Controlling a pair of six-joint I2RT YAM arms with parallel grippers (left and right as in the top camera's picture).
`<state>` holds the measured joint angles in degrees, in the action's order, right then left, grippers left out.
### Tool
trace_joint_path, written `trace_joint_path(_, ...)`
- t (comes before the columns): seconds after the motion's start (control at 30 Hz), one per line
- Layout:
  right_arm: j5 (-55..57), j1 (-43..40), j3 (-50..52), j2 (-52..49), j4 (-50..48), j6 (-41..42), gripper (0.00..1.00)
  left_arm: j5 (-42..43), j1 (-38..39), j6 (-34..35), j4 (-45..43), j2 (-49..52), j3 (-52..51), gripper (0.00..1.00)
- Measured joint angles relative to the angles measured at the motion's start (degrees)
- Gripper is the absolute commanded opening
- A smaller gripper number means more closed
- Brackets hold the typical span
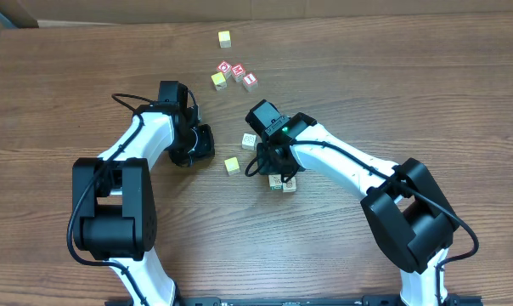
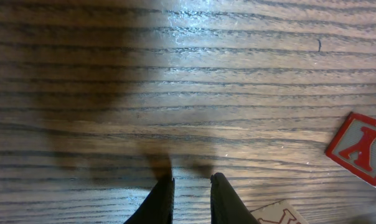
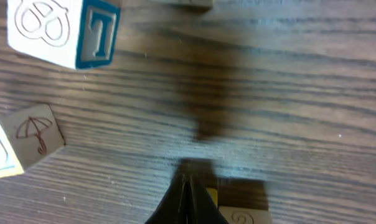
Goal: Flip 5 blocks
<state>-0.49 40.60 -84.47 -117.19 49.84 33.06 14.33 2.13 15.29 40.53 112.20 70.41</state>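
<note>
- Big brown wood-grain table (image 1: 392,76) fills the whole overhead view, with little cubes scattered over the upper middle and centre.
- Two white-and-black arms come up from the bottom edge. The left arm (image 1: 129,161) bends in toward centre-left and the right arm (image 1: 350,166) reaches dead centre.
- Right pincer (image 3: 189,186) has its fingers pressed flat together with nothing between them. The tip is down near the wood, just beside a pale cube with a yellow side (image 3: 244,216) at the bottom of its wrist view.
- Left pincer (image 2: 192,186) shows a slim gap between its fingers, nothing in it, over bare wood. A red-and-white letter cube (image 2: 361,149) sits at the right edge of that view, well apart.
- The small wooden alphabet blocks (image 1: 282,182) to flip crowd the centre of the overhead view around the right pincer. There's a cream block (image 1: 249,140) just upper left of it, a yellow block (image 1: 232,165) to its left, and the rest bunched right below.
- Upper left of the right wrist view has a cream pretzel-print cube with a blue T side (image 3: 57,31), and an umbrella-print cube (image 3: 35,134) below it.
- My worry is that a closed tip poking cubes this tiny will probably shove one instead of rolling it. They're packed close, so one slide could tip a neighbour and muddle which ones are done.
</note>
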Motion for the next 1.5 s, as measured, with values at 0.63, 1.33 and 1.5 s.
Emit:
trace_joint_path(0.63,-1.6,0.1,0.0,0.0,2.4,-0.1,0.04,0.1,0.0,0.0,0.0,0.0,0.0,0.16)
trace_joint_path(1.33,-3.0,0.3,-0.7,0.0,0.6,-2.0,0.04,0.2,0.0,0.0,-0.1,0.0,0.0,0.17)
trace_joint_path(1.5,-5.3,1.2,-1.1,0.0,-0.7,-2.2,0.04,0.4,0.0,0.0,-0.1,0.0,0.0,0.18)
